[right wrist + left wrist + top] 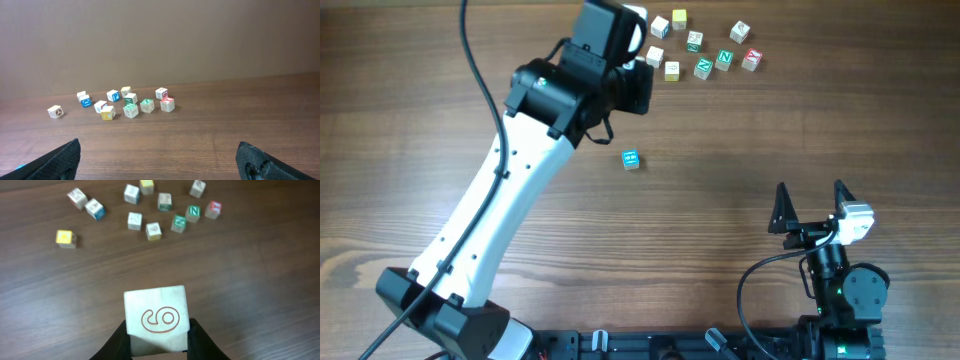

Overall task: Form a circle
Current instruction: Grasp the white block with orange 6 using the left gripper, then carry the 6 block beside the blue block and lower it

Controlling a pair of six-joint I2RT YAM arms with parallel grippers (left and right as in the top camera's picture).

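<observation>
My left gripper (157, 339) is shut on a white cube (156, 314) with a red swirl on its top face, held high above the wood. Ahead of it, several small letter cubes (153, 230) lie in a loose bunch, with white, green, blue, yellow and red faces. They make no closed circle. From overhead the same bunch (703, 67) sits at the far right-centre, and my left arm (570, 80) hides its own fingers and some cubes. My right gripper (810, 198) stands open and empty near the front right, far from the cubes (131, 110).
A lone blue cube (630, 159) lies apart, mid-table, below the left wrist. A yellow cube (65, 238) and two white ones (86, 203) sit left of the bunch. A black cable (480, 70) trails along the left arm.
</observation>
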